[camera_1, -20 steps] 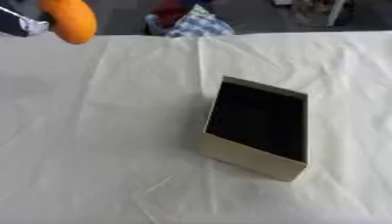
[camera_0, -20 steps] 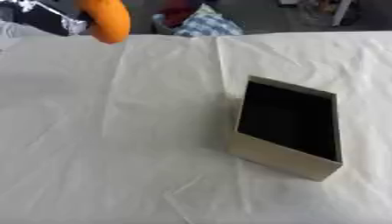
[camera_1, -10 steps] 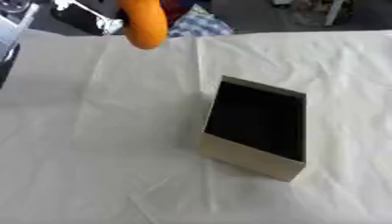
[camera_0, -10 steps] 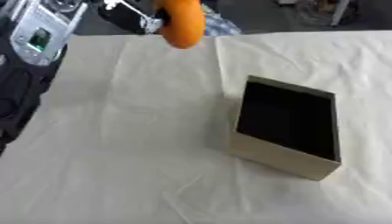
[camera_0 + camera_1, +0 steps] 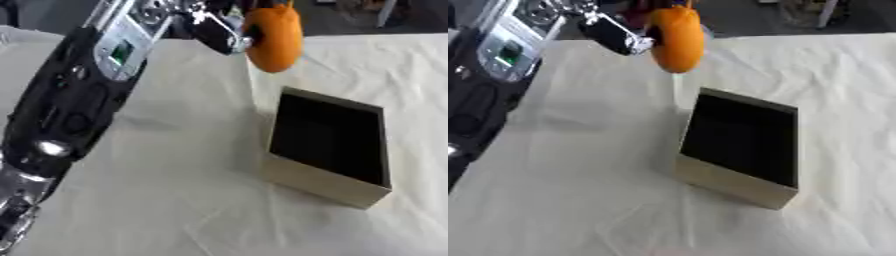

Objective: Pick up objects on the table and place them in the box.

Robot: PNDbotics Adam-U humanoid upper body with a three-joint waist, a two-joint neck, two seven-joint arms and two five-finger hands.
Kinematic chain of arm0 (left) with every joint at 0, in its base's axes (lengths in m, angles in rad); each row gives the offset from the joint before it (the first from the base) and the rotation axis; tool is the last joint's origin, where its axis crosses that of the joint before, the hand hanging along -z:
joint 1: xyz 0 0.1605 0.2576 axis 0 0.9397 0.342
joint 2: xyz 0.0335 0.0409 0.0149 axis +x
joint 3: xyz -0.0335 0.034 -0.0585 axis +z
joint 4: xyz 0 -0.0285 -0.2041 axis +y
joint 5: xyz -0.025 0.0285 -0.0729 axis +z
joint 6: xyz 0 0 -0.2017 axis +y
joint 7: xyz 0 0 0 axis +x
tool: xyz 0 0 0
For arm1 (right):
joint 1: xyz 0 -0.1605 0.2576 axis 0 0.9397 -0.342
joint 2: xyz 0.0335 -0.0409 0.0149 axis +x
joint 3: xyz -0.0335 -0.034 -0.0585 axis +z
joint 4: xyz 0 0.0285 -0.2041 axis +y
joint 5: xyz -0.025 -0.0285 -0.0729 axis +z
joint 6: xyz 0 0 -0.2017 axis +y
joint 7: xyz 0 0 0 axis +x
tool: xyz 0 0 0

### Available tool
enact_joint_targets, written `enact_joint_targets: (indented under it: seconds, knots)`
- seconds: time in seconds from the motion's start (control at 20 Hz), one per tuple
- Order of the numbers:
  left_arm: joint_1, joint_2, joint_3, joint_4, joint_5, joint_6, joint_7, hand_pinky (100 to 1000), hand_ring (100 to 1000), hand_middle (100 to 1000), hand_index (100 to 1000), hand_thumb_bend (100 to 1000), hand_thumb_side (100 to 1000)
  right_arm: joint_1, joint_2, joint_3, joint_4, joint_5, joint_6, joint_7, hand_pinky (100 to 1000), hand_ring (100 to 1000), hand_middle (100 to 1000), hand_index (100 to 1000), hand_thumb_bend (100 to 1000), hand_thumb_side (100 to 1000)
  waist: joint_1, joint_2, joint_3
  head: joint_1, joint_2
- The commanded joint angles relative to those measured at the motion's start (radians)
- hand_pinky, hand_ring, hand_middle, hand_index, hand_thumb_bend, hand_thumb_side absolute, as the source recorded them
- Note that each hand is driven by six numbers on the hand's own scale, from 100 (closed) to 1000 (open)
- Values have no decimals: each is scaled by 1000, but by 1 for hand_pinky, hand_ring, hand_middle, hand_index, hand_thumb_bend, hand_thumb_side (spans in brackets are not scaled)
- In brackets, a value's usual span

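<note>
My left arm (image 5: 74,105) filled the left side of the view, a black forearm with a small lit panel, reaching up and across toward the middle. At its end my left hand (image 5: 214,32) was clamped on the orange object (image 5: 274,37), an elongated rounded thing held upright in the air, above the cloth just past the far left corner of the box (image 5: 328,147). A second before, hand and object had hung at the far left edge of the table (image 5: 157,200), well apart from the box; half a second before, they had reached the middle; here they stood nearly over the box's far rim. I judged the carry almost finished, with only a short move rightward and a lowering left before release. The box lay open-topped and askew on the white cloth, its inside dark and apparently empty, though its floor could not be made out. My fingers were largely hidden behind the object and blurred, so exactly how they wrapped it stayed unclear. What the object was I could not tell. My right hand showed in neither view.
</note>
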Motion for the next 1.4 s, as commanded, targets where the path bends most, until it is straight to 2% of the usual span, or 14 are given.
enact_joint_targets:
  seconds: [0.05,0.3,0.65,1.4]
  knots:
    - [-34,-48,-8,21,-36,-32,23,411,551,557,578,100,100,-23,-4,1,-18,-8,-7,1,578,672,590,770,100,770,-5,-9,-7,17,-23]
    - [-32,-110,-24,68,-105,-76,56,413,553,558,581,100,100,-33,4,2,-18,-12,-12,1,577,672,590,770,100,770,-4,1,-20,29,-36]
    - [-8,-163,-34,128,-175,-103,98,412,551,557,580,100,100,-41,11,1,-18,-15,-16,1,577,672,589,770,100,770,-5,12,-29,35,-42]
    - [57,-237,-41,249,-249,-109,148,440,564,576,597,100,100,-45,22,-1,-18,-22,-20,-1,575,672,587,770,100,771,-5,32,-38,32,-48]
